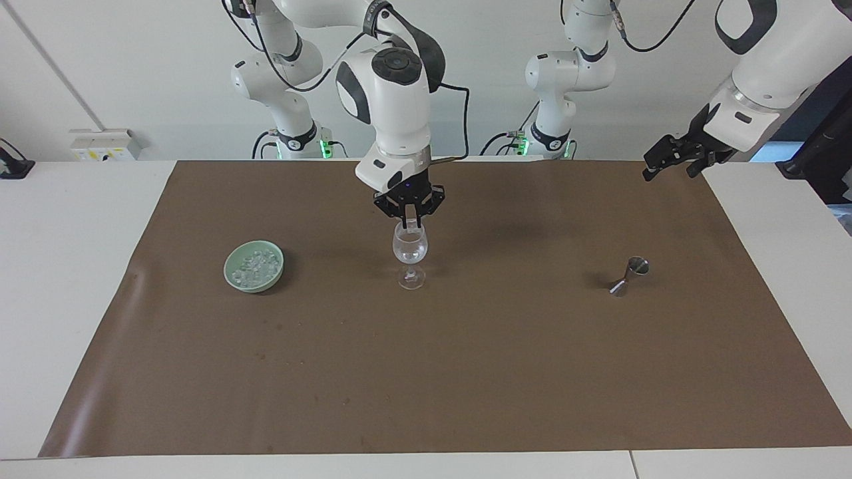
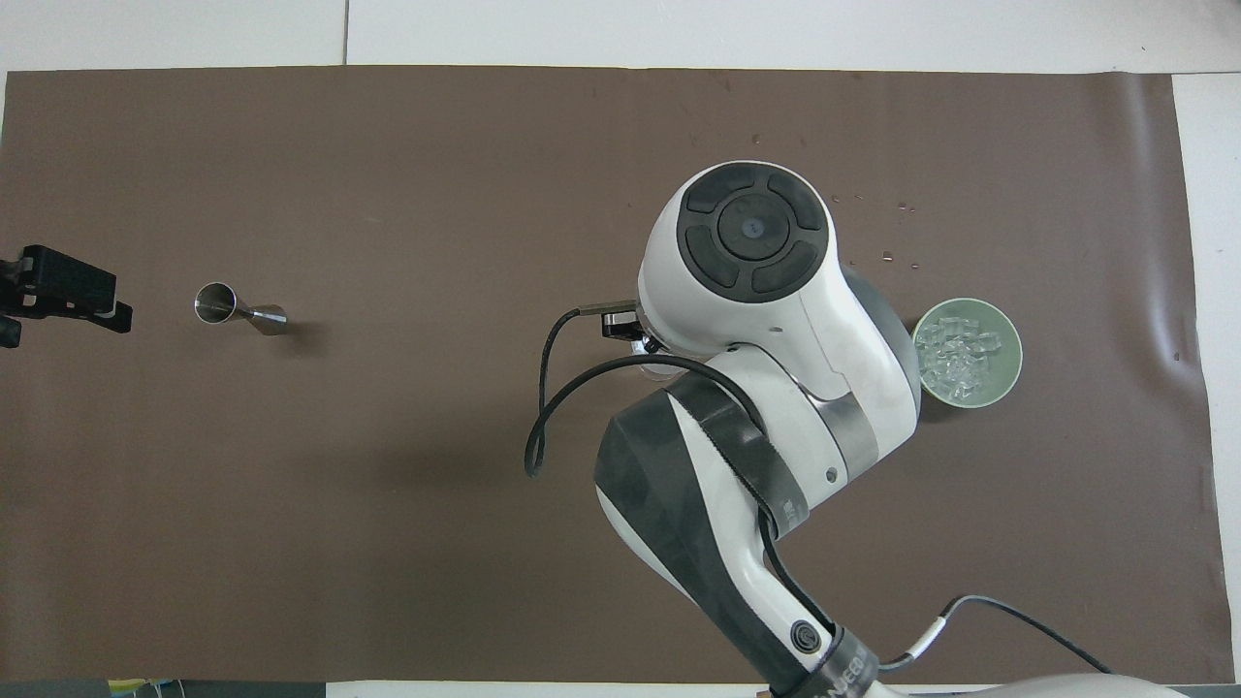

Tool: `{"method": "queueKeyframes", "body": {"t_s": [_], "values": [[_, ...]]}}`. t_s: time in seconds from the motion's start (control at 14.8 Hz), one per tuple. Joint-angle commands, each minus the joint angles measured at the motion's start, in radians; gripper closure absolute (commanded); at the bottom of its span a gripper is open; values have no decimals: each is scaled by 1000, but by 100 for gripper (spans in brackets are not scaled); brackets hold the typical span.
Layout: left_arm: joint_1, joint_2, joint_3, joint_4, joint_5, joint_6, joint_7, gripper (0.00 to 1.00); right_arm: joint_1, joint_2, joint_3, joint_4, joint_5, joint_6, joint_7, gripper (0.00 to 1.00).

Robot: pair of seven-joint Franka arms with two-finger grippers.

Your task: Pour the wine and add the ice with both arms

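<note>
A clear wine glass [image 1: 409, 247] stands upright mid-mat. My right gripper [image 1: 409, 219] hangs straight down just over its rim, shut on a small whitish ice cube [image 1: 411, 224]. In the overhead view the right arm [image 2: 766, 320] covers the glass almost entirely. More ice [image 1: 255, 265] lies in a pale green bowl [image 1: 233, 276] toward the right arm's end, also seen from overhead [image 2: 1008, 373]. My left gripper [image 1: 671, 161] is open and empty, in the air over the mat at the left arm's end, also in the overhead view [image 2: 44, 310].
A steel jigger [image 1: 629, 275] stands upright on the brown mat [image 1: 466, 372] toward the left arm's end, seen from overhead too [image 2: 238, 308]. A few small wet specks [image 2: 902, 233] dot the mat farther from the robots than the bowl.
</note>
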Motion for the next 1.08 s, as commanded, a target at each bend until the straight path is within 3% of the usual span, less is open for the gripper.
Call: {"method": "queueKeyframes", "body": {"t_s": [0.0, 0.27, 0.68, 0.88, 1.01], "values": [[0, -50, -3, -60, 21, -11, 32, 0, -5, -40, 6, -56, 6, 24, 15, 81], [10, -59, -4, -83, 21, 15, 30, 0, -4, -42, 6, -56, 7, 24, 15, 71], [12, -66, -8, -109, 41, 111, 32, 0, -2, -42, 6, -56, 9, 29, 18, 68], [14, -66, -8, -109, 41, 113, 30, 0, -12, -34, 4, -28, 7, 6, 18, 67], [14, -66, -8, -109, 41, 115, 24, 0, -15, -25, 0, 44, 1, -52, 18, 62]]}}
